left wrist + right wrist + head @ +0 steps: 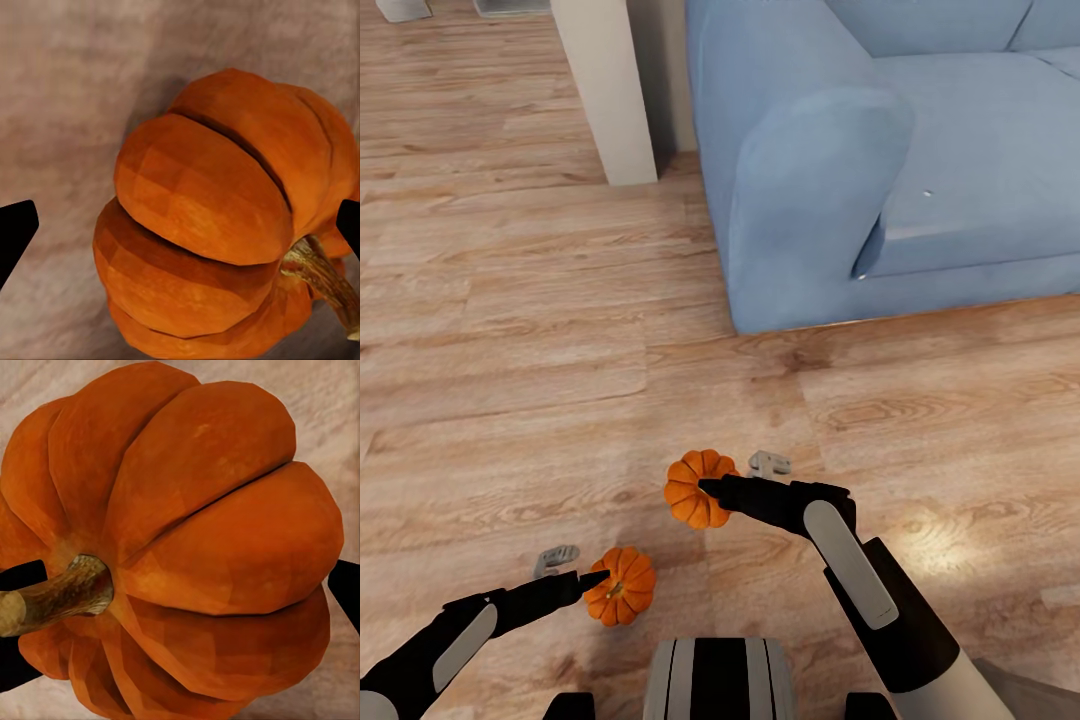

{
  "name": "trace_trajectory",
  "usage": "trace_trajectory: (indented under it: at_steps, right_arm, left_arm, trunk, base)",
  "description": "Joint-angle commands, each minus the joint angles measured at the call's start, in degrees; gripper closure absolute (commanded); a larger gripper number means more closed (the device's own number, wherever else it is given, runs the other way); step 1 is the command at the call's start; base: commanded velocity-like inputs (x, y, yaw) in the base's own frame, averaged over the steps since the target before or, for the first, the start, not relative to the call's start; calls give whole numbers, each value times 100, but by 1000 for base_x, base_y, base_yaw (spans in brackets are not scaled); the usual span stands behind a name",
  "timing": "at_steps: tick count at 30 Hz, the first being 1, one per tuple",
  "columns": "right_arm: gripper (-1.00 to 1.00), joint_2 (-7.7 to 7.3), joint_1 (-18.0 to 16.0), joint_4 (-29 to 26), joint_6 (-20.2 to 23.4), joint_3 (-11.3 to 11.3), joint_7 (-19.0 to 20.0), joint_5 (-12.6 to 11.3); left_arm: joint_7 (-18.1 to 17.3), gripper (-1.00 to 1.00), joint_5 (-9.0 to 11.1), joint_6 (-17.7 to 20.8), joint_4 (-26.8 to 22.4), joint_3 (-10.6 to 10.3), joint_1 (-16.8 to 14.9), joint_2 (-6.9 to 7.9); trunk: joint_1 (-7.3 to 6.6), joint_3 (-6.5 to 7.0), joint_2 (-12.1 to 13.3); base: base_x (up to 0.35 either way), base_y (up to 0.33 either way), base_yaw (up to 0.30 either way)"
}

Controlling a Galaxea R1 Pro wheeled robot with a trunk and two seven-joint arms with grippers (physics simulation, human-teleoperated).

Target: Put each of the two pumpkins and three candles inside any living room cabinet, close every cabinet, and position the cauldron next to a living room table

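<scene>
I see two ribbed orange pumpkins low over the wooden floor in the head view. My left gripper (596,580) is open at the nearer pumpkin (625,590), whose stem faces up. The left wrist view shows that pumpkin (202,217) between two black fingertips (16,232). My right gripper (712,490) is shut on the farther pumpkin (690,495), which is tilted on its side. In the right wrist view this pumpkin (195,532) spans the frame, its stem (52,600) pointing sideways over one finger. The candles, cabinet and cauldron are out of view.
A blue sofa (810,170) stands ahead and to the right, its armrest closest to me. A beige pillar (605,90) rises at the back left. Open wooden floor (510,350) stretches left and ahead. My own base (720,680) is at the bottom edge.
</scene>
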Motion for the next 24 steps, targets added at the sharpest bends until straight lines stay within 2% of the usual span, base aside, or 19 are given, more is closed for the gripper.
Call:
trace_trajectory:
  at_steps: [1,7,12,20,24]
  right_arm:
    - [100,1,-3,-6,4,2,-58,-62]
    - [100,-11,-3,-8,3,2,-57,-62]
    - [100,-14,-3,-14,4,0,-56,-62]
    - [100,-14,-3,-23,3,-13,-56,-62]
    - [100,-14,-3,-21,4,-15,-56,-65]
  left_arm:
    - [3,-100,60,37,-3,-22,-3,5]
    - [2,-100,60,37,-3,-28,-3,-1]
    - [-11,-100,56,34,-3,-33,-3,-18]
    - [-31,-100,50,28,-22,-68,-3,-48]
    - [-33,-100,44,28,-36,-108,-3,-56]
  trunk:
    - [-1,-3,-1]
    - [7,-70,-6]
    - [20,-181,-12]
    - [20,-181,-12]
    - [28,-247,-16]
  base:
    - [8,-2,0]
    - [3,-1,0]
    - [0,0,0]
    - [0,0,0]
    - [0,0,0]
